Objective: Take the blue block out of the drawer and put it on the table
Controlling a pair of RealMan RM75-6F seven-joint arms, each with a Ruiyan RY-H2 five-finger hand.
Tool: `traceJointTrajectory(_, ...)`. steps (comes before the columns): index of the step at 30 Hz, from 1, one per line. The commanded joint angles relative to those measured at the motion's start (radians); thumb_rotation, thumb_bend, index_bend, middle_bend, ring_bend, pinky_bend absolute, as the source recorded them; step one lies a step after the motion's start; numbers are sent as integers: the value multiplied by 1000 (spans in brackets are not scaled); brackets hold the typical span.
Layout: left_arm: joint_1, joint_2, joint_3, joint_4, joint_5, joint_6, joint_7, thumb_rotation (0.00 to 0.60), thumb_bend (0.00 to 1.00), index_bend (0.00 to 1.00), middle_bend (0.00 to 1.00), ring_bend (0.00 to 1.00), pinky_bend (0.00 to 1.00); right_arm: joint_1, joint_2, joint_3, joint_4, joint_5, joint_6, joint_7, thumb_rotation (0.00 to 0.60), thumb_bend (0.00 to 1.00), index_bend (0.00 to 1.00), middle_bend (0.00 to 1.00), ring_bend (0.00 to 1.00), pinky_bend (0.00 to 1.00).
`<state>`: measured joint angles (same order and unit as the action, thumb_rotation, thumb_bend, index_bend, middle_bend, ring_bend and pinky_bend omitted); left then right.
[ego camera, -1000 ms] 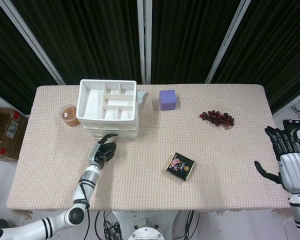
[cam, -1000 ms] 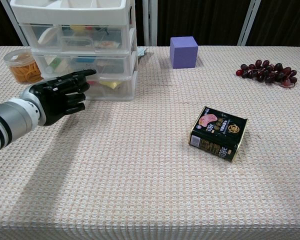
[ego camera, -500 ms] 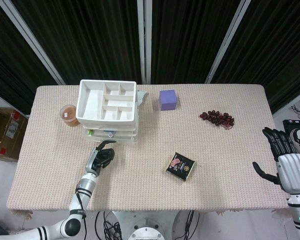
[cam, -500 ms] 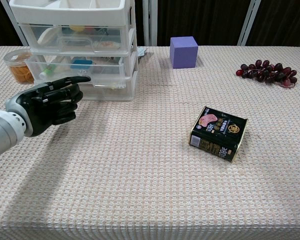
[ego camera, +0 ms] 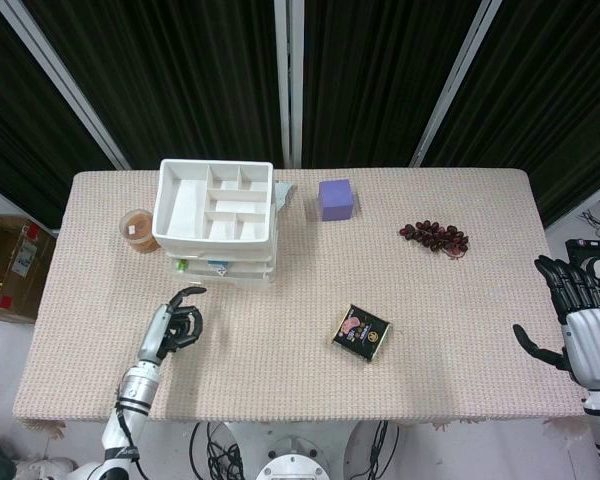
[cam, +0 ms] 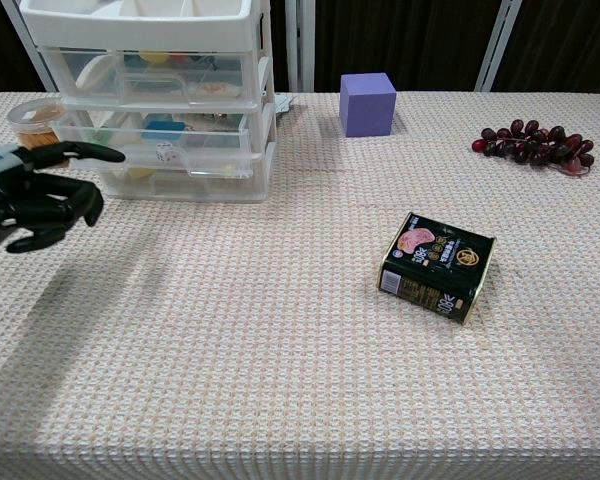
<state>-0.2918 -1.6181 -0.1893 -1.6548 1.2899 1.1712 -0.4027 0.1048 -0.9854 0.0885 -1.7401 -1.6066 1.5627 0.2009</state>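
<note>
A white drawer unit (ego camera: 218, 216) (cam: 160, 95) stands at the table's back left. Its middle drawer (cam: 165, 140) is pulled out a little. Through the clear front I see a small blue block (cam: 163, 127) (ego camera: 220, 266) lying inside, beside a white die (cam: 163, 153). My left hand (ego camera: 175, 325) (cam: 35, 195) hovers in front and to the left of the unit, apart from it, fingers curled in with one pointing forward, holding nothing. My right hand (ego camera: 580, 320) hangs beyond the table's right edge with its fingers spread and empty; the chest view does not show it.
A purple cube (ego camera: 336, 198) (cam: 367, 103) sits at the back centre, grapes (ego camera: 435, 236) (cam: 532, 142) at the back right. A black tin (ego camera: 361, 332) (cam: 436, 265) lies mid-table. A tub of orange bits (ego camera: 138, 227) (cam: 42, 130) stands left of the unit.
My left hand has drawn back from the drawer front toward the front left, and the middle drawer has come out a little. The right hand has barely moved.
</note>
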Motion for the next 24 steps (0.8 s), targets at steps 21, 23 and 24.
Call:
traceJointTrajectory(21,-178,127,-10,92,41,-103,418,600,525,308,745,915,1000,-3,-8,-2,26,15,-6,23,600,225,0,62,0,0)
traceJointTrajectory(23,-180,136,-5,83,51,-98,415,600,524,359,752,916,1000,-3,-9,-3,26,15,-7,23,600,225,0,62,0,0)
traceJointTrajectory(24,-180,144,0,73,58,-96,412,600,523,386,755,916,1000,-4,-9,-4,27,15,-7,23,600,225,0,62,0,0)
